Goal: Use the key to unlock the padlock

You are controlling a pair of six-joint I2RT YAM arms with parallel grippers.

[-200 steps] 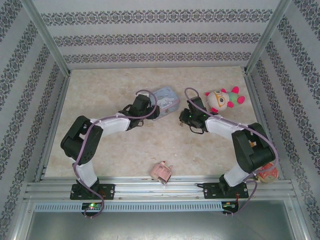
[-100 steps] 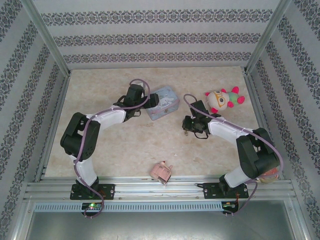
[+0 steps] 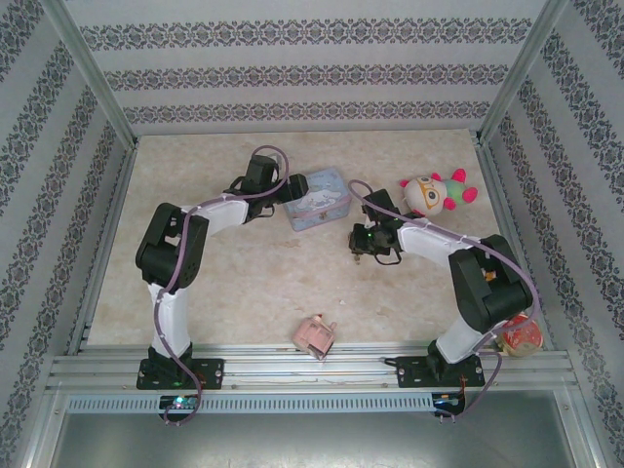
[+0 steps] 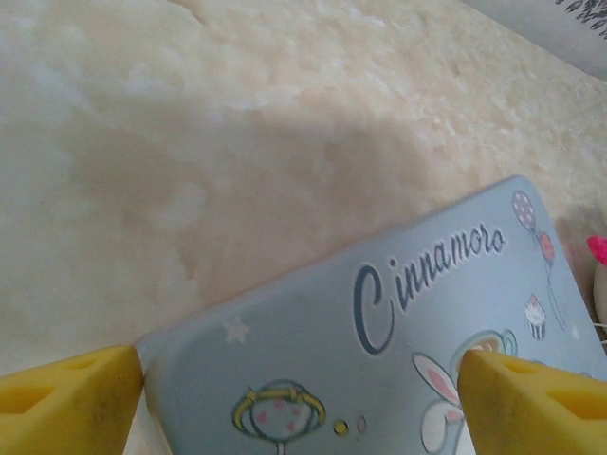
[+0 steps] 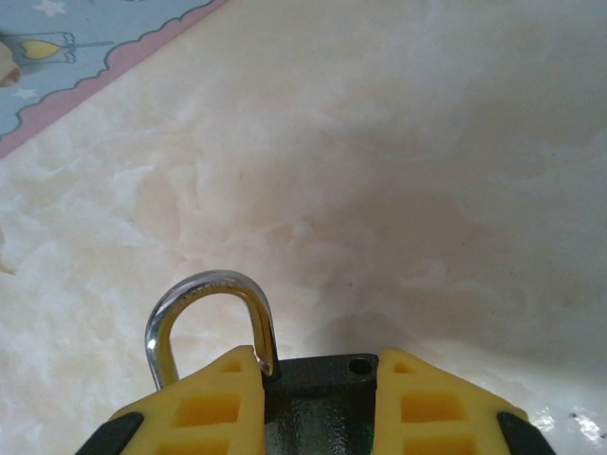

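Observation:
My right gripper [image 5: 318, 365] is shut on the black body of the padlock [image 5: 318, 403], just above the table. Its silver shackle [image 5: 204, 284] stands swung out to the left, and one hole in the top of the body is empty. In the top view the right gripper [image 3: 360, 244] sits mid-table, right of the tin. My left gripper [image 4: 299, 365] is open, its yellow fingers straddling the lid of the light-blue cartoon tin [image 4: 408, 313]; from above it [image 3: 292, 185] is at the tin's left end. The key is out of view.
The blue tin [image 3: 320, 198] lies at the centre back. A plush toy [image 3: 434, 195] lies to its right. A pink toy block [image 3: 314, 334] rests near the front edge. A round object [image 3: 522, 336] sits by the right arm's base. Walls close in both sides.
The left gripper has opened wider and shifted back toward the tin's left end. The right gripper drifted slightly toward the front, still holding the padlock.

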